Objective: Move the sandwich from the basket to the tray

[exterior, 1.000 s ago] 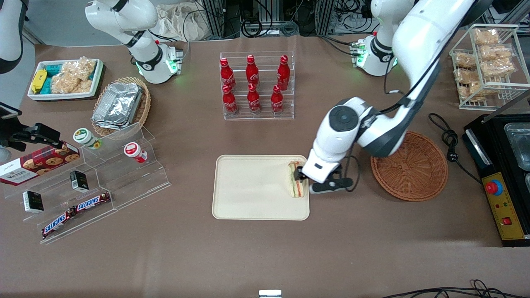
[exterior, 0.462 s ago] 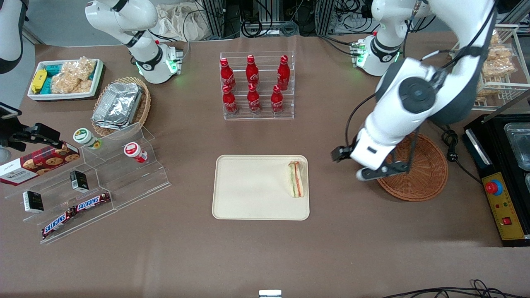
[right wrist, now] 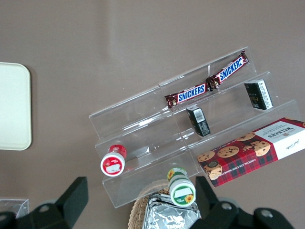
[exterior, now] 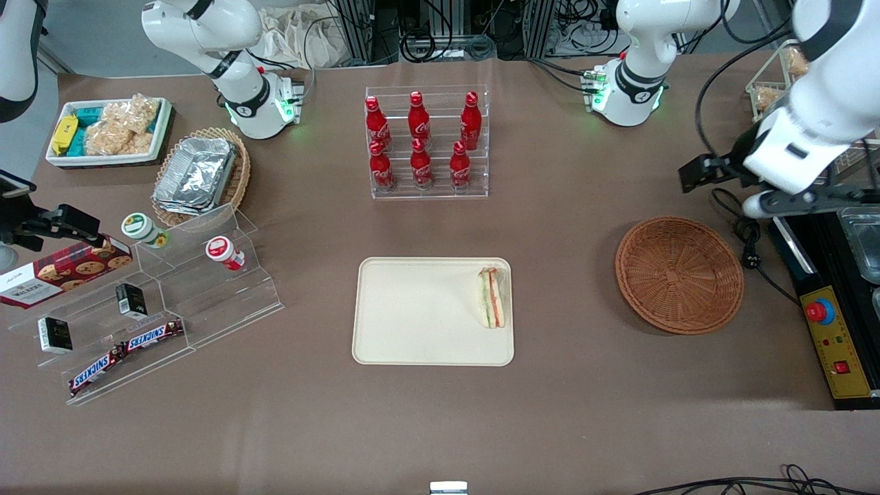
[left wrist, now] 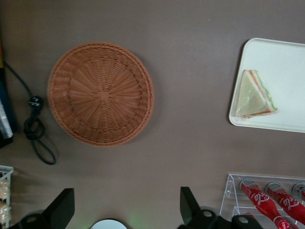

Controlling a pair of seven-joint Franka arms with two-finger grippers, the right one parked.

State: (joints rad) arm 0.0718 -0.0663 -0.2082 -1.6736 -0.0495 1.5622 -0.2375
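The sandwich [exterior: 492, 297] lies flat on the cream tray [exterior: 412, 316], close to the tray's short rim that faces the basket; the wrist view shows the sandwich [left wrist: 252, 95] and the tray [left wrist: 286, 62] too. Nothing lies in the round reddish-brown basket [exterior: 679, 275], whose woven floor [left wrist: 100, 93] shows bare. My gripper [exterior: 696, 173] hangs high over the table, farther from the front camera than the basket and toward the working arm's end. It is open, with nothing between the black fingers [left wrist: 188, 205].
A clear rack of red cola bottles [exterior: 426, 141] stands farther back than the tray. A black appliance with a red button [exterior: 832, 289], a coiled cable [exterior: 746, 234] and a wire rack of snacks [exterior: 804, 103] crowd the working arm's end. Acrylic shelves [exterior: 172, 295] sit toward the parked arm's end.
The gripper let go of the sandwich on the tray, then rose and swung away past the basket toward the working arm's end. The sandwich stayed where it was set.
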